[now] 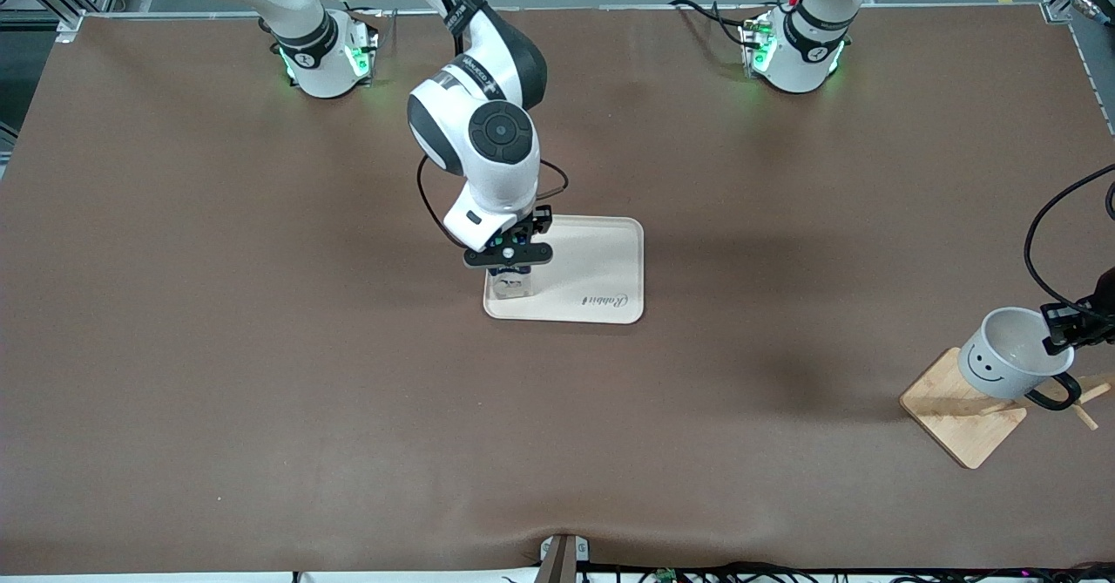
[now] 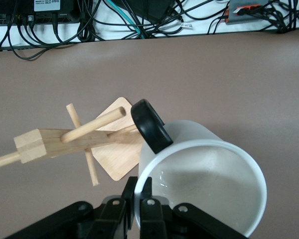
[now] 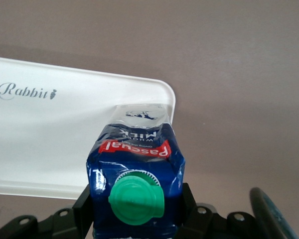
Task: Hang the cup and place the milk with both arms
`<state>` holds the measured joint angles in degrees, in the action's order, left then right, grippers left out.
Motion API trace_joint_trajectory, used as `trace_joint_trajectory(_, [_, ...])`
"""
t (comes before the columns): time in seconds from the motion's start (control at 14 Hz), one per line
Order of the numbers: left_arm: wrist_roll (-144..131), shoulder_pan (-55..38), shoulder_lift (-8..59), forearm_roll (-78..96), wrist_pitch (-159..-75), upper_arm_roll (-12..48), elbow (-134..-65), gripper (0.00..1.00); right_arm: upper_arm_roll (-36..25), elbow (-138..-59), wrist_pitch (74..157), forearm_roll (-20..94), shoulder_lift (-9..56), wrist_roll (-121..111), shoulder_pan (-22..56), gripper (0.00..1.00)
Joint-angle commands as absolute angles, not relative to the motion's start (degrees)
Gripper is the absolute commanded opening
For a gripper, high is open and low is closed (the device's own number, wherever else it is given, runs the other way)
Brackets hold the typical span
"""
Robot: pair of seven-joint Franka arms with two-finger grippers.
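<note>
The cup (image 1: 1002, 363), white with a smiley face, is held roughly upright over the wooden rack (image 1: 962, 413) at the left arm's end of the table. My left gripper (image 1: 1064, 332) is shut on its rim. In the left wrist view the gripper (image 2: 143, 186) pinches the cup's (image 2: 204, 184) rim. The black handle (image 2: 150, 125) lies against the tip of a rack peg (image 2: 120, 134); I cannot tell whether the peg passes through it. My right gripper (image 1: 509, 257) is closing on the milk (image 1: 510, 285), upright at the tray's (image 1: 601, 260) corner. In the right wrist view the gripper (image 3: 135, 199) is closing on the milk (image 3: 134, 159) below its green cap.
The cream tray (image 3: 45, 139) with the word "Rabbit" lies mid-table, with the milk at its corner. The rack's post and pegs (image 2: 65, 142) stick out beside the cup. Cables and boxes (image 2: 139, 15) run along the table's edge nearest the front camera. Brown mat covers the table.
</note>
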<state>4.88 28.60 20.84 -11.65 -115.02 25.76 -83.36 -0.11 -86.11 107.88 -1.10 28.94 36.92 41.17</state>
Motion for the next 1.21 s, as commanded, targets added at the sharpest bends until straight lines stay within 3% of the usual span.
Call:
trace_joint_trajectory(0.0, [7.47,29.88,21.71,-10.72,-115.84,25.84,-82.0,0.0,0.0,-79.22,99.79,2.0,28.48,37.35,39.29,0.0])
trace_joint_trajectory(0.21, [7.65,30.67,21.8,-10.72,-115.93,25.84,-82.0,0.0,-0.26,-75.32,92.65,2.64,26.47,36.92,34.3,0.0])
trace_joint_trajectory(0.64, [7.56,31.99,22.59,-10.72,-116.02,25.75,-82.09,0.0,-0.35,-79.17,84.9,2.64,22.24,20.62,12.78,0.0])
trace_joint_trajectory(0.71, [7.56,31.99,22.76,-10.64,-116.02,25.84,-82.18,0.1,-0.26,-80.76,85.16,2.64,21.71,15.09,8.39,0.0])
trace_joint_trajectory(0.79, [7.56,32.17,23.11,-10.63,-116.02,25.75,-82.26,0.29,-0.26,-81.47,85.25,2.72,21.62,10.07,4.96,0.0])
trace_joint_trajectory(0.86, [7.56,32.17,23.46,-10.55,-116.02,25.75,-82.18,0.69,-0.26,-81.82,85.25,2.64,21.71,6.8,2.14,0.0])
trace_joint_trajectory(0.93, [7.38,32.08,23.38,-10.55,-116.02,25.84,-82.18,1.0,-0.35,-82.96,85.43,2.38,21.62,4.85,0.46,0.0])
trace_joint_trajectory(1.14, [6.59,31.29,22.59,-10.63,-115.23,26.45,-82.09,1.0,-0.35,-87.96,89.36,0.88,21.36,-1.3,-5.69,0.0])
